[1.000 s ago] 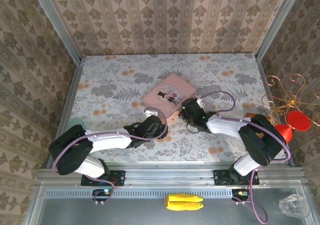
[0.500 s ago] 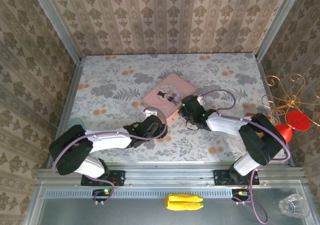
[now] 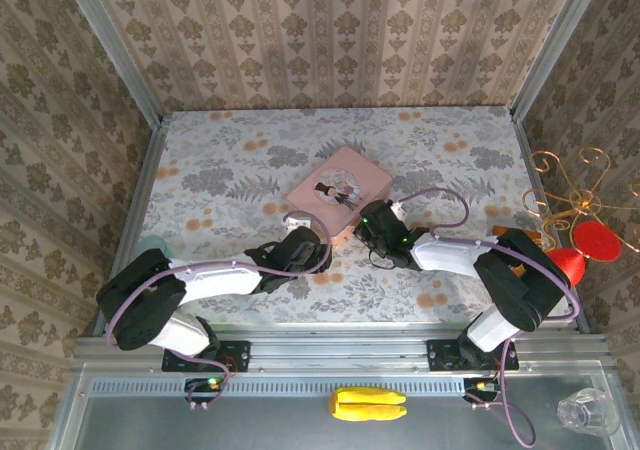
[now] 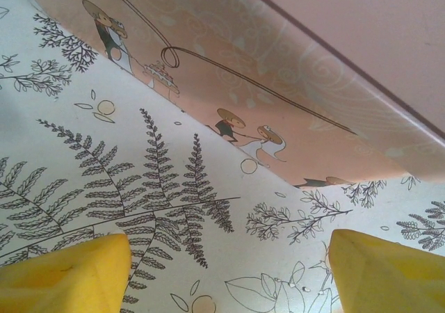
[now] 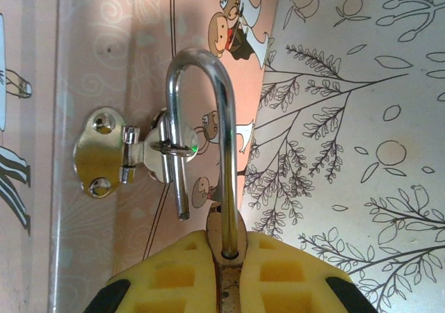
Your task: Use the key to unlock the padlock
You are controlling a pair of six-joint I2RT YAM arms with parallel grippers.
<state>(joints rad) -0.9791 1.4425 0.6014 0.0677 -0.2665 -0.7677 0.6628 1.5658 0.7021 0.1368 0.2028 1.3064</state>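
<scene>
Above the table (image 3: 220,170), top view: the pink tin (image 3: 340,185) lies mid-table, with the left gripper (image 3: 303,238) at its near corner and the right gripper (image 3: 372,224) just beside its near right edge. Left wrist view: the left gripper (image 4: 226,278) holds its yellow fingers (image 4: 66,271) spread wide over the fern-print cloth, near the tin's wall. Right wrist view: the right gripper (image 5: 229,249) is clamped on the padlock (image 5: 227,188). Its shackle (image 5: 201,59) has one leg free of the body and passes through the silvery hasp (image 5: 104,153) on the tin.
</scene>
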